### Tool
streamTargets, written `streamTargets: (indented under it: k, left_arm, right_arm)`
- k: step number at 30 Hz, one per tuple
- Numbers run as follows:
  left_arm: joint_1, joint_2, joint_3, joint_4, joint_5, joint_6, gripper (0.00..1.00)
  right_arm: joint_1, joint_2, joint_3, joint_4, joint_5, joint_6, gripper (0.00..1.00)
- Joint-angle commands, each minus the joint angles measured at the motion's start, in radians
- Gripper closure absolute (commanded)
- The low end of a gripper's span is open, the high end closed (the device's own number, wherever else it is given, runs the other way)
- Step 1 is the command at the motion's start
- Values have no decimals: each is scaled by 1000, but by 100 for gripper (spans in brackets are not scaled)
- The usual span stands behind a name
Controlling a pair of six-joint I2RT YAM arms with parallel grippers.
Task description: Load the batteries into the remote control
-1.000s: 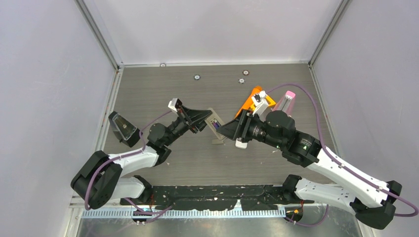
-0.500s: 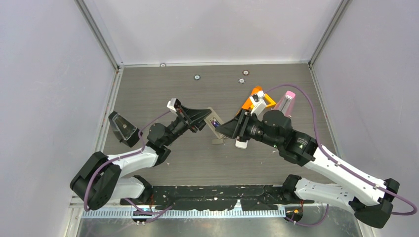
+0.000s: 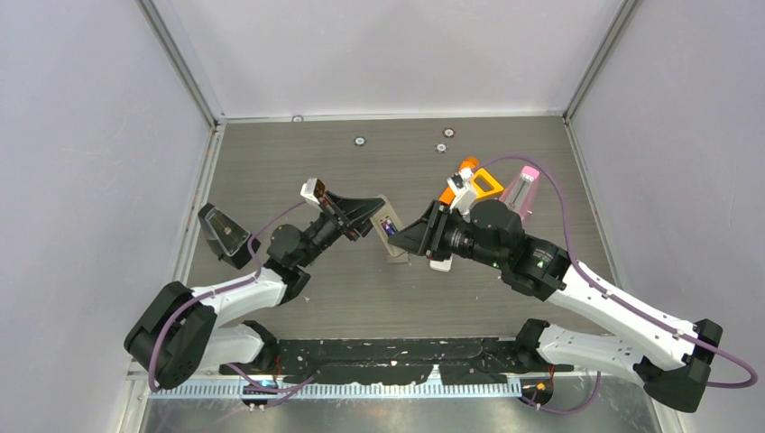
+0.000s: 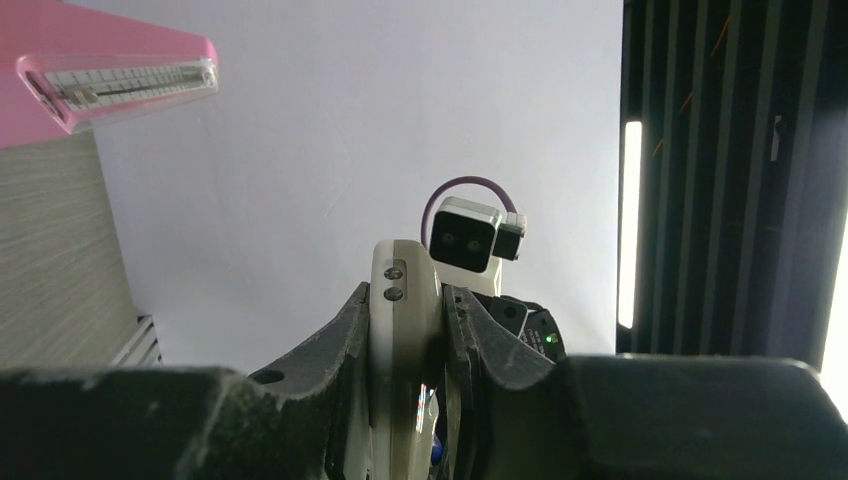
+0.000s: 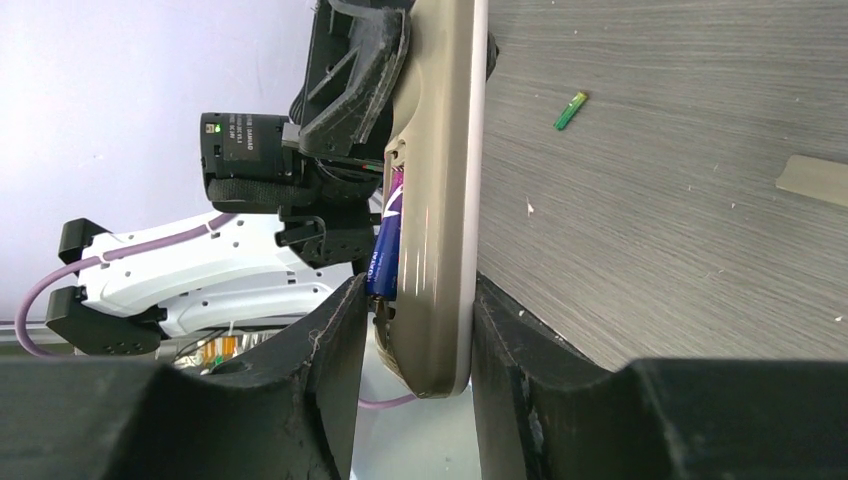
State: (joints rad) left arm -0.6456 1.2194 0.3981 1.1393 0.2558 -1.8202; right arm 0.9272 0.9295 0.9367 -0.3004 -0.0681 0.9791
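A grey remote (image 3: pixel 391 236) is held off the table between both grippers, its battery bay open. A purple battery (image 5: pixel 385 250) sits in the bay and also shows in the top view (image 3: pixel 389 225). My left gripper (image 3: pixel 368 223) is shut on the remote's far end (image 4: pixel 403 330). My right gripper (image 5: pixel 412 330) is shut on the near end (image 5: pixel 440 300), one finger (image 5: pixel 335 340) against the battery side and the other on the remote's back. A tiny green stick-like cell (image 5: pixel 571 110) lies on the table. The dark batteries are out of view.
A flat grey cover piece (image 5: pixel 815 180) lies on the table. An orange flashlight (image 3: pixel 484 184) and a pink lamp (image 3: pixel 524 190) lie behind my right wrist, a white thing (image 3: pixel 440 262) lies under it. A black lamp (image 3: pixel 225 234) lies at the left. Small round fittings (image 3: pixel 359 141) sit at the back.
Both grippers and the grey remote have shifted slightly left. My right wrist has moved left, uncovering more of the orange flashlight.
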Motion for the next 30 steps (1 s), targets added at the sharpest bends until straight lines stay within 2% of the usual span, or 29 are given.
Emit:
streamTargets:
  k: [1,6,14,21,30]
  left_arm:
    - [-31,-32,40,50,63,29,100]
    - [-35,-32,38,51,63,30,100]
    - [-44,-36,35,53,61,23,100]
    - [-60,-49,26,51,51,17,100]
    - [-93,-51,3,52,31,25,100]
  right_arm:
    - [-2,54,8,11,-10,-10,67]
    - [-2,64,0,10,-11,-10,66]
    - [-4,58,-33,38,-7,-2,57]
    - [-9,43,-74,77,13,29,55]
    - [-16,39,-111,133,25,49,46]
